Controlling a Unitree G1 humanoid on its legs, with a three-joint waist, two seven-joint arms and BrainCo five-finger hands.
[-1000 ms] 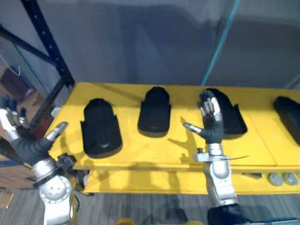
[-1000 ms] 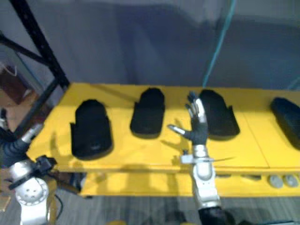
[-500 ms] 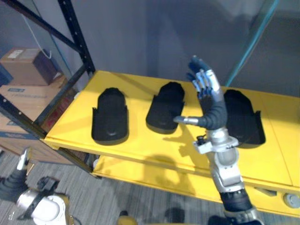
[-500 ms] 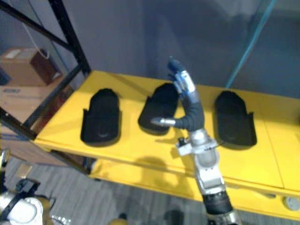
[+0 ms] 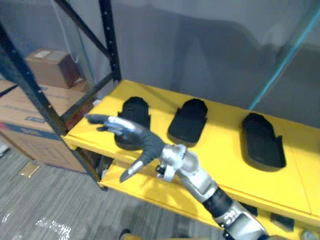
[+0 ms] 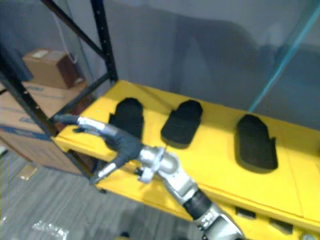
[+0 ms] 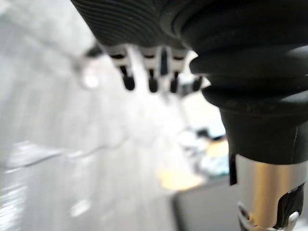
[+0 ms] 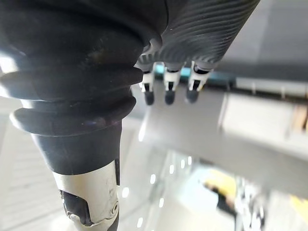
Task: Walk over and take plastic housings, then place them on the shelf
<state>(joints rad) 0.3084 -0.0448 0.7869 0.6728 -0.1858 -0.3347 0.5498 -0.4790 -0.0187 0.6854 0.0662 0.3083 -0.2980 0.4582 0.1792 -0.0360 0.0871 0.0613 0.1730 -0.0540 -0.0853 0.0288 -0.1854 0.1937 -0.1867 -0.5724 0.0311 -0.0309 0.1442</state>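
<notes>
Three black plastic housings lie in a row on the yellow shelf (image 5: 225,155): a left one (image 5: 135,107), a middle one (image 5: 189,121) and a right one (image 5: 262,140). My right hand (image 5: 142,140) reaches across from the lower right and hovers open in front of the left housing, fingers stretched toward the shelf's left corner and thumb pointing down. It covers that housing's near end and holds nothing. In the left wrist view my left hand (image 7: 127,79) has straight fingers over a blurred pale floor, with nothing in it.
Black rack uprights (image 5: 107,40) and braces frame the shelf's left end. Cardboard boxes (image 5: 50,67) stand on the floor to the left. A teal post (image 5: 285,60) leans at the back right, and a grey wall is behind the shelf.
The camera has swung, shifting the whole scene. My right hand turned from upright by the middle housing to a reach left, before the left housing. The left arm left the eye views.
</notes>
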